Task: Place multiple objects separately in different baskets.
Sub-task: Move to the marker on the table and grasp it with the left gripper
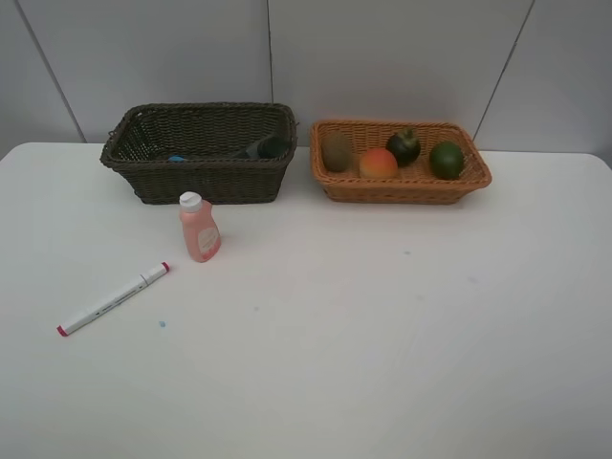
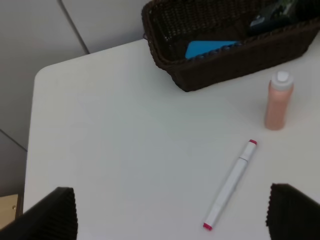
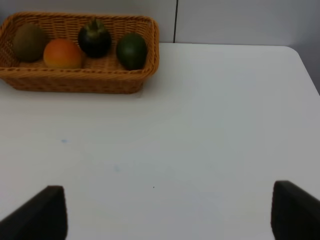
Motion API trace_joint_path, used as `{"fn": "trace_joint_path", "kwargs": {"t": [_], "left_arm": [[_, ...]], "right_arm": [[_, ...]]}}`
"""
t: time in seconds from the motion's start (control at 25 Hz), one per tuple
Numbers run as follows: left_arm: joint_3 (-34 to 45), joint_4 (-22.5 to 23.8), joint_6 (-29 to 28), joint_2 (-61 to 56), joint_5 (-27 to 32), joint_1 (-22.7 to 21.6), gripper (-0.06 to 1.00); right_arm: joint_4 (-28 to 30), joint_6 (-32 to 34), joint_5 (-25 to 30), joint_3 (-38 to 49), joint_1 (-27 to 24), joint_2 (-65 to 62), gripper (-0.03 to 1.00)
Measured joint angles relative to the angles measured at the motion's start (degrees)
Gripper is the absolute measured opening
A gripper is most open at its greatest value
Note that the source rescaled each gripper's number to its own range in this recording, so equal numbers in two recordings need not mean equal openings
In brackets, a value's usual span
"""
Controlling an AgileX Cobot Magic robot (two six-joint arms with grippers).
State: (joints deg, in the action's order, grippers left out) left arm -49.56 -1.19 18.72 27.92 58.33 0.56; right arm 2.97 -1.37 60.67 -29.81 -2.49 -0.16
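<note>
Two woven baskets stand side by side along the far edge of the white worktop, close together but not touching. The dark brown basket is on the left and the shallower light orange-tan basket is on the right. In the tan one four fruits lie in a row: the kiwi at the left end, the peach beside it, the mangosteen a little farther back, and the green fruit at the right end. The dark basket holds a blue rectangular item toward its left side and a dark pump bottle toward its right. Just in front of the dark basket the pink white-capped bottle stands upright on the worktop. The white red-ended marker lies flat, nearer and to the left of it, angled with one end toward the bottle. The left end effector hangs high up, short of the marker, released, fingers spread wide. The right end effector is likewise released and wide, above bare worktop on the near side of the tan basket.
</note>
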Motion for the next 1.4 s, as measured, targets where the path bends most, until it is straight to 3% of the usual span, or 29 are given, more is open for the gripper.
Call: {"fn": "trace_joint_path", "kwargs": {"t": [0.28, 0.64, 0.92, 1.12, 1.4], "left_arm": [[-4.3, -5.7, 13.1, 16.0, -0.1, 0.0, 1.0], [-4.3, -8.6, 27.7, 30.4, 6.0, 0.0, 1.0], [-4.2, -7.8, 30.8, 37.7, 8.1, 0.4, 1.0], [-3.8, -3.3, 31.3, 41.9, 6.3, 4.8, 1.0], [-3.8, -3.4, 31.7, 50.3, 2.7, 8.8, 1.0]], "right_arm": [[0.0, 0.0, 0.0, 0.0, 0.0, 0.0, 0.99], [0.0, 0.0, 0.0, 0.0, 0.0, 0.0, 0.99], [0.0, 0.0, 0.0, 0.0, 0.0, 0.0, 0.99], [0.0, 0.0, 0.0, 0.0, 0.0, 0.0, 0.99], [0.0, 0.0, 0.0, 0.0, 0.0, 0.0, 0.99]]}}
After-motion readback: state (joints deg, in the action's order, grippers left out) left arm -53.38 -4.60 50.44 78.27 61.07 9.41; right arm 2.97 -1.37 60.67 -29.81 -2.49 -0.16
